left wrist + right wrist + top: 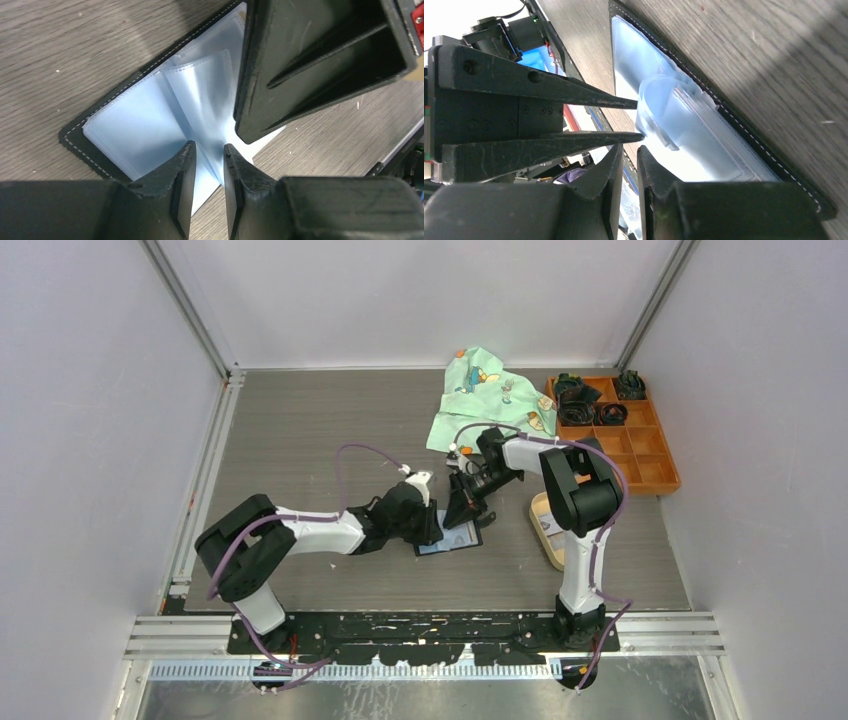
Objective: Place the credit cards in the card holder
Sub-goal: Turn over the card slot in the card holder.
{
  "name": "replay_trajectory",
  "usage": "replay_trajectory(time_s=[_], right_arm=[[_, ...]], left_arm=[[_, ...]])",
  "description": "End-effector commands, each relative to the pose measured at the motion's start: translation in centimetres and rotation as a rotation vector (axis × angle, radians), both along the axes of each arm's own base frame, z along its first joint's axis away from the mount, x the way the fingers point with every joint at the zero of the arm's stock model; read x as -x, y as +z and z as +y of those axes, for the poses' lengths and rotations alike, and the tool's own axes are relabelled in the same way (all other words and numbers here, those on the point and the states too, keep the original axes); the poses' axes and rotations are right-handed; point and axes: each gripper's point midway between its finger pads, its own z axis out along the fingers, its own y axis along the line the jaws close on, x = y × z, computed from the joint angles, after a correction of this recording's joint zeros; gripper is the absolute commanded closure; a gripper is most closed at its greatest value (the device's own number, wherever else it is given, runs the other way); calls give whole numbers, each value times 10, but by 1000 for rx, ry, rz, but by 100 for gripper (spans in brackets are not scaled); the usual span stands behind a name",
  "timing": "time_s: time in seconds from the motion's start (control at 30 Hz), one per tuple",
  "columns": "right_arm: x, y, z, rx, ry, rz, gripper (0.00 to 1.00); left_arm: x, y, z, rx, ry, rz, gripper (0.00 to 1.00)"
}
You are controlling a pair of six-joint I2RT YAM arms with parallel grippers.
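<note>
L tool [209,148] pinching card holder [125,125] (woodgrain tbl [60,50]).

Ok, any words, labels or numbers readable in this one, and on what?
None: no text can be read in any view.
Patterned cloth: cartoon prints, no legible words.
Credit card in the tan tray: dark markings, too small to read.
Card holder: clear sleeves and stitched black cover, no lettering visible.
</note>
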Motion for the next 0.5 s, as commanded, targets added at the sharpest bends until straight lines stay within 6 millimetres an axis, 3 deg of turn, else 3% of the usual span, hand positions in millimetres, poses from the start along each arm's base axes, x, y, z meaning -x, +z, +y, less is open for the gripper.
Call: replay_trajectory(time_s=[0.0, 0.23, 0.47], right_arm=[[-9, 24, -3, -1, 51, -153, 77], [-37, 12, -47, 311, 31, -463, 77], [-28, -3, -41, 332, 75, -402, 76]], left_arm=[[-4, -1, 19, -77, 55, -22, 72], [-2, 0, 22, -4, 84, 12, 71], [4, 0, 18, 78, 71, 67, 69]])
